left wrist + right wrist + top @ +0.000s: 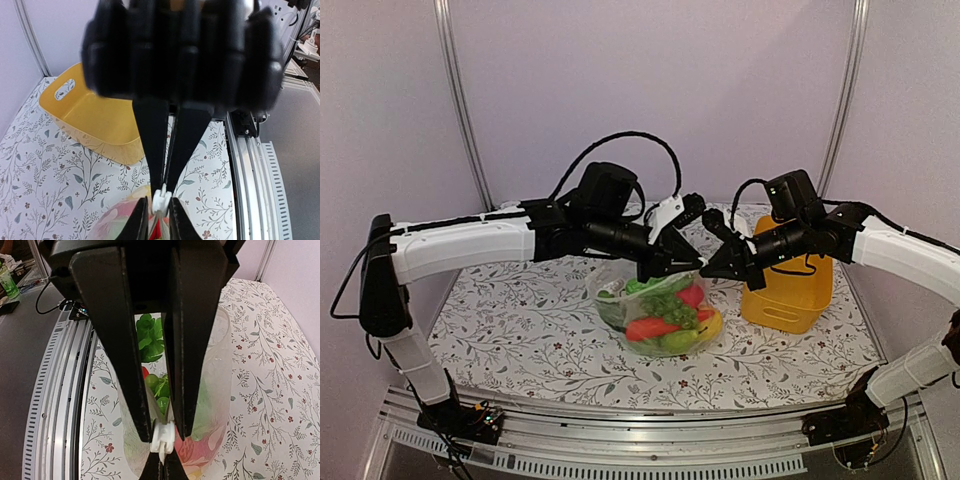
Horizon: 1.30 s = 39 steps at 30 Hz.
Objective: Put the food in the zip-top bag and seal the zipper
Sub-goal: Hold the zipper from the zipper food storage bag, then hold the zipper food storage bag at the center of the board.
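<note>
Rail, near table edge: both arm bases are bolted here, well short of the work.

Table, flowered cloth: a broad bare stretch lies left of and in front of the bag, which judged from here is the best room for any sweep.

Bag, mid-table: stands bulging and is lifted at the mouth. Food is inside: grapes, red pieces, a carrot and a green leaf. No piece shows loose on the cloth, so filling looks done and sealing is the step in hand.

Zipper: the strip is too thin to make out. Only a small white tab shows at the mouth edge.

Left gripper, above the bag: fingers drawn narrow, pinching at the tab as far as the wrist view shows.

Right gripper, tip to tip with the left: pressed fully together, with bag film caught between its fingers just beside the tab.

Handling:
- Keep one pinch as an anchor.
- Draw the other along the mouth in a straight, level line.
- Hold the edge taut so the film does not bunch.
- Avoid pulling upward, as the load could tip.

Bin, yellow, just right of the bag under the right arm: its rim crowds travel rightward.

Wall and posts, farthest: well apart from the grippers.
</note>
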Available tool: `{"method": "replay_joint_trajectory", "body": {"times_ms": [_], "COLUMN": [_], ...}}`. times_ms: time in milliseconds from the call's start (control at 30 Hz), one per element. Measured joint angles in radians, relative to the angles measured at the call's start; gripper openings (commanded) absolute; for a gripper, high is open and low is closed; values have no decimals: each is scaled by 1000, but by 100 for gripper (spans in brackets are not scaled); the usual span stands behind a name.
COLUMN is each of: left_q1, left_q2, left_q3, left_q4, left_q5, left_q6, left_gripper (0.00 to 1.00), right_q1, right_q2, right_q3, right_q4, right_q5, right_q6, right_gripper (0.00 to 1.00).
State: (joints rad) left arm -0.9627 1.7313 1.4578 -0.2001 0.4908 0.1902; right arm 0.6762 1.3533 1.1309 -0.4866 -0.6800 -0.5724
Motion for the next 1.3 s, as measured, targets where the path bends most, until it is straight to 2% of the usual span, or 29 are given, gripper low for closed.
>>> {"method": "replay_joint_trajectory", "body": {"times_ms": [200, 533, 833, 900, 1000, 1067, 1300], "left_q1": [0, 4, 16, 18, 19, 24, 45], "left_q2": [14, 16, 15, 14, 14, 14, 14], "left_q3": [2, 3, 3, 3, 3, 3, 4], "left_q4": [0, -4, -6, -6, -5, -8, -18], "left_q5": [5, 15, -14, -14, -11, -10, -10], "left_q6": [0, -11, -11, -12, -20, -26, -31], "left_gripper": [7, 4, 6, 5, 5, 5, 6], "right_q1": [0, -3, -27, -28, -29, -32, -36], "right_q2": [0, -2, -29, -31, -30, -25, 34], "right_q3": [0, -15, -38, -39, -39, -34, 11], "right_q4": [0, 17, 48, 53, 53, 44, 30], "right_q5": [12, 19, 21, 18, 2, -19, -65], "right_q6": [7, 7, 11, 11, 16, 14, 15], "right_gripper": [0, 0, 0, 2, 18, 24, 22]}}
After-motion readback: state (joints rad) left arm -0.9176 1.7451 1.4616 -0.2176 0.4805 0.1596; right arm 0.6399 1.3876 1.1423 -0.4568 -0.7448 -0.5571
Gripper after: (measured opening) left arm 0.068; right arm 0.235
